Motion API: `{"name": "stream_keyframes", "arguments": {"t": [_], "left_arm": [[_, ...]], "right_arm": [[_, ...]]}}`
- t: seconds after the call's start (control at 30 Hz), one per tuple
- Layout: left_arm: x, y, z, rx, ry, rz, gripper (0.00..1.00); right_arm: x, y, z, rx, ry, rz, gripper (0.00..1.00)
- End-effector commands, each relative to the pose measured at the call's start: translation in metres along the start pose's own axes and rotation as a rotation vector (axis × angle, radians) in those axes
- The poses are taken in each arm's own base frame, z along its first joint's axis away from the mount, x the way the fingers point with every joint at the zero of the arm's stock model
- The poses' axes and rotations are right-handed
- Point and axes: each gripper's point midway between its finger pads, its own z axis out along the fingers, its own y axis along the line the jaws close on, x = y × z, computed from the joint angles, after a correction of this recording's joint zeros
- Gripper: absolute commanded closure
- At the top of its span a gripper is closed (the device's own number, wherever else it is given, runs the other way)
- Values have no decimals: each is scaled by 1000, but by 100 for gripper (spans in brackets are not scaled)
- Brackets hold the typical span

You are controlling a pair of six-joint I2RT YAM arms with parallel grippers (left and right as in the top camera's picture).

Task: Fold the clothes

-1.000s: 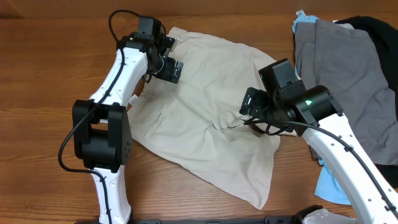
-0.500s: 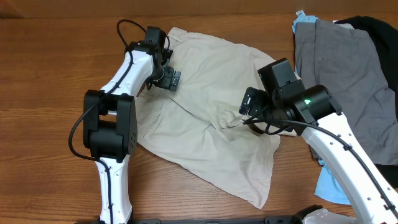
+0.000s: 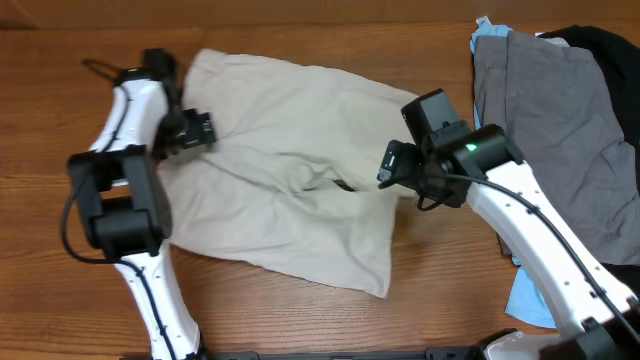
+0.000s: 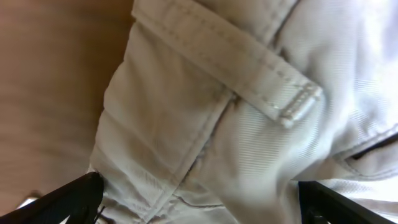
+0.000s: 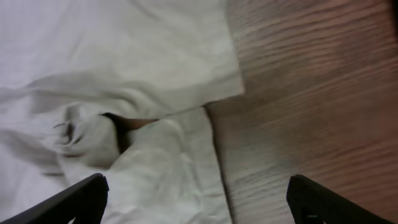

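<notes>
Shorts: we see the beige shorts (image 3: 290, 170) lying spread on the table (image 3: 60, 250), left of its centre. They are mostly flat, with one corner reaching toward 5 o'clock.
Crumple: near the middle of the shorts the cloth bunches into a small ridge with a dark gap beside it. In the right wrist view, wood shows through that gap.
Left gripper: the left gripper (image 3: 196, 130) sits at the shorts' 9 o'clock edge. In its wrist view the fingers (image 4: 74, 198) stand wide apart with the cloth between them and are not pinching it.
Belt loop: a stitched belt loop (image 4: 236, 62) runs slantwise across the cloth in front of the left wrist camera.
Right gripper: the right gripper (image 3: 392, 165) hangs at the shorts' 3 o'clock edge. Its fingers (image 5: 71, 198) are spread wide and hold nothing, with cloth on one side below and bare wood on the other.
Other clothes: at the table's 3 o'clock side we see a heap. A grey garment (image 3: 550, 110) lies on top, a black garment (image 3: 605, 40) is at the heap's 1 o'clock, and a light blue garment (image 3: 530, 295) peeks out at its 6 o'clock.
</notes>
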Motion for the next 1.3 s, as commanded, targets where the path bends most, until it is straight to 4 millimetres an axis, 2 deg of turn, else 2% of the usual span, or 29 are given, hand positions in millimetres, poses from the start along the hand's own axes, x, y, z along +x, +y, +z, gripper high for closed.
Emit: {"name": "stream_keyframes", "arguments": {"t": [0.0, 0.03, 0.1, 0.17, 0.23, 0.3, 0.43, 0.5, 0.53, 0.6, 0.63, 0.67, 0.77, 0.87, 0.93, 0.97, 1.03, 1.1, 1.27], "left_arm": [[6, 32, 19, -25, 66, -94, 0], [7, 32, 19, -5, 71, -90, 0], [9, 15, 15, 106, 88, -24, 0], [9, 4, 3, 167, 91, 10, 0], [3, -2, -17, 178, 70, 40, 0], [-5, -7, -40, 181, 30, 67, 0], [-24, -15, -109, 199, -118, 99, 0], [-30, -17, -148, 222, -210, 105, 0], [-31, -17, -160, 232, -237, 108, 0], [-31, -18, -193, 251, -314, 115, 0], [-31, -18, -200, 254, -331, 116, 0], [-28, -17, -222, 262, -381, 120, 0], [-22, -15, -249, 265, -445, 149, 0], [-19, -17, -256, 269, -460, 164, 0], [-18, -19, -255, 270, -458, 168, 0], [-18, -22, -253, 271, -453, 173, 0], [-17, -26, -252, 270, -450, 191, 0], [-16, -28, -253, 268, -452, 210, 0], [-15, -29, -252, 263, -449, 213, 0]], "right_arm": [[-6, 12, 11, -38, 1, -39, 4], [-9, 19, 15, -62, -1, -56, 4], [-9, 25, 19, -86, 9, -68, 4], [-3, 29, 22, -105, 45, -93, 4], [8, 33, 26, -133, 108, -133, 2], [14, 35, 28, -149, 138, -158, 2], [19, 35, 33, -154, 169, -199, 0], [27, 39, 36, -186, 208, -275, 0], [30, 38, 40, -187, 220, -295, 0], [34, 34, 53, -173, 244, -328, 0], [35, 34, 55, -171, 246, -330, 0], [37, 33, 70, -162, 263, -328, 0], [41, 34, 97, -170, 279, -325, 0], [35, 41, 114, -191, 254, -324, 5], [33, 46, 118, -212, 244, -317, 12], [32, 48, 121, -214, 241, -307, 25], [34, 46, 120, -205, 252, -281, 74], [40, 39, 120, -177, 286, -238, 96], [58, 14, 107, -89, 384, -181, 96]]}}
